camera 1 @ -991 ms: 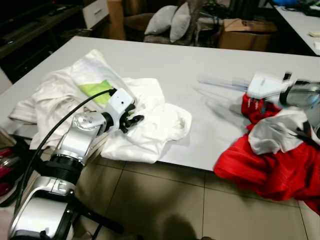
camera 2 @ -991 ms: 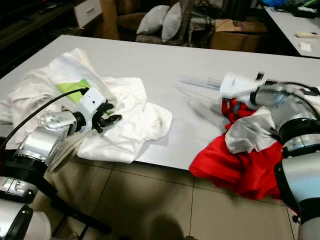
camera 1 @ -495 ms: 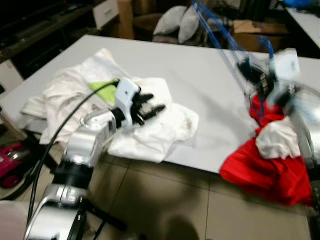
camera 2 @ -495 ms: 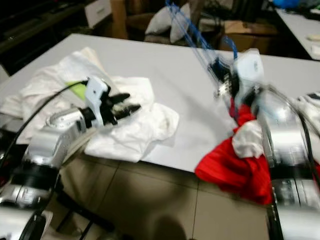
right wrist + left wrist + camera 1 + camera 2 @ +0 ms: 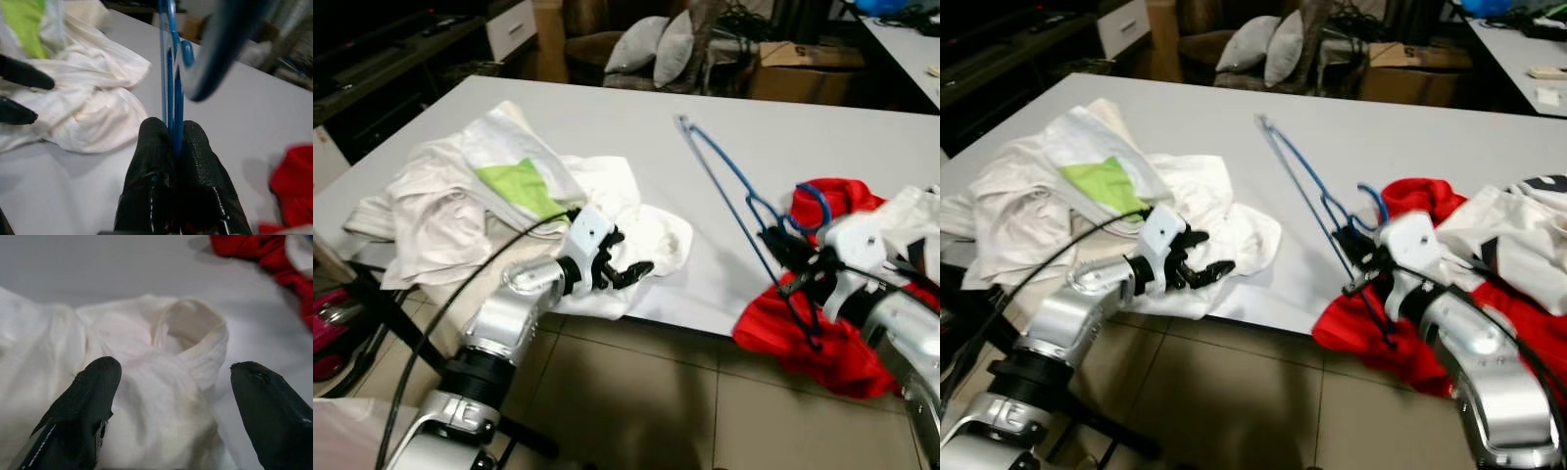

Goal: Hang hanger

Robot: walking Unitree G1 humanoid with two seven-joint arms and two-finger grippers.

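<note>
The right gripper [image 5: 790, 266] is closed tightly on the blue hanger [image 5: 724, 181], holding it tilted above the grey table [image 5: 636, 117], near the red cloth [image 5: 803, 333]. The left gripper [image 5: 631, 274] is wide open over the white shirt [image 5: 146, 382], holding nothing.

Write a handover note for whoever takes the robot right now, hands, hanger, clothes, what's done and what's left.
Right hand: shut on the blue hanger, held up off the grey table, hook end near the red garment.
Left hand: open, poised at the near edge of the white shirt; its collar opening lies between the fingers in the wrist view.
Done: hanger picked up.
Left: grip the shirt, get the hanger into it, then hang it. No rail or hook can be made out.
</note>
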